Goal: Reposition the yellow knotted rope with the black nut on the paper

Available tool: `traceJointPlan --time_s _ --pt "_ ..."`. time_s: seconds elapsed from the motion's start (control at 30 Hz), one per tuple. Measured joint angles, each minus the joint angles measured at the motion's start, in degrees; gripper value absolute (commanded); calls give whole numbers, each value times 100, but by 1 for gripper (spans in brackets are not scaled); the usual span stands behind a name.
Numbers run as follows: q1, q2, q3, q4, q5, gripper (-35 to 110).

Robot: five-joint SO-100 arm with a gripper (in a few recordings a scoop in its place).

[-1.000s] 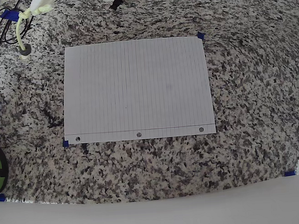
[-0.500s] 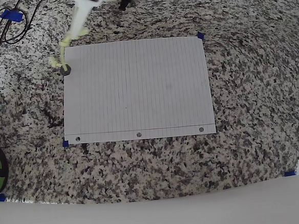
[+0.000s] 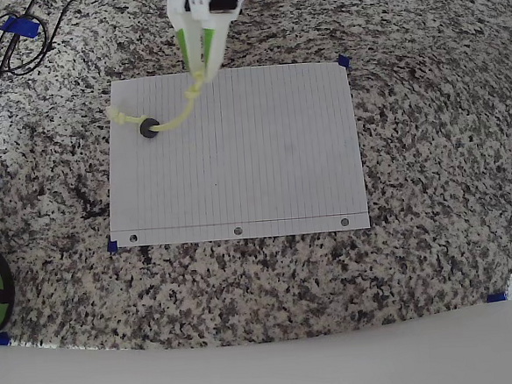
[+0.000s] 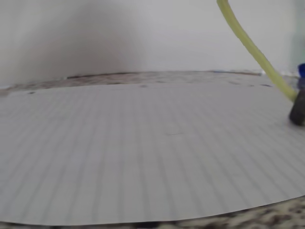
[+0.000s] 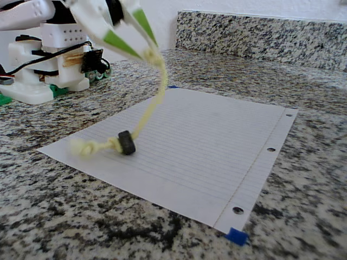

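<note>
One rope end hangs from the closed end effector, the nut end lying leftward on paper.

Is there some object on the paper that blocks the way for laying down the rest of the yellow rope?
Nothing visible does. The gripper holds one knotted end of the yellow rope above the paper; the black nut and the other knot lie on the sheet, and its other lined area is bare.
</note>
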Motion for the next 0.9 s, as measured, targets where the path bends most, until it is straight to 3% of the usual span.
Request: traceJointPlan --time_s 0.33,0.43,0.57,0.63,0.77,0.9 --pt "-976 158 237 167 923 2" --pt "-1292 185 264 202 932 26" --pt "-1547 202 264 527 932 72" --pt "-1652 158 264 729 905 83" --pt "-1731 123 264 870 624 85" --pt "-1705 132 264 800 211 72"
